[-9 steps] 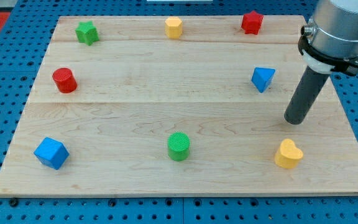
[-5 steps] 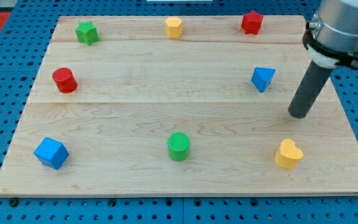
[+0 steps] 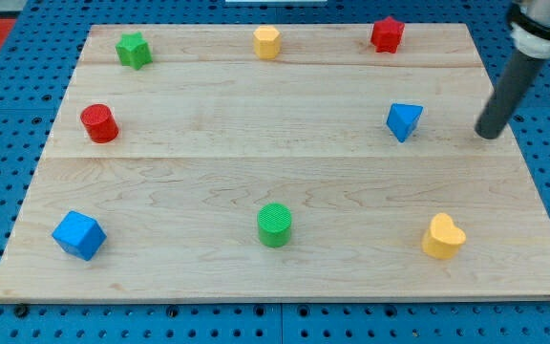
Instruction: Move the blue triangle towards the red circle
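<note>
Wood board [image 3: 208,191], pale and grained, lies on a blue pegboard [image 3: 8,172] and carries eight blocks. Along the view's bottom I read three: a blue cube [image 3: 78,235] at the left, a green cylinder [image 3: 275,225] near the middle, and a yellow heart [image 3: 443,237] at the right.

In the middle band, the red circle [image 3: 98,123] stands near the board's left edge. The blue triangle [image 3: 404,121] stands well apart from it, toward the right edge, at about the same height in the view.

My tip [image 3: 489,134] rests near the board's right edge, to the view's right of the blue triangle, near it but not touching. The rod rises from the tip toward the view's top right corner. The arm carries no hand, so there is nothing to open or close; nothing is held.

Along the view's top I read a green star [image 3: 134,50], a yellow block [image 3: 267,42] and a red star [image 3: 387,34].
</note>
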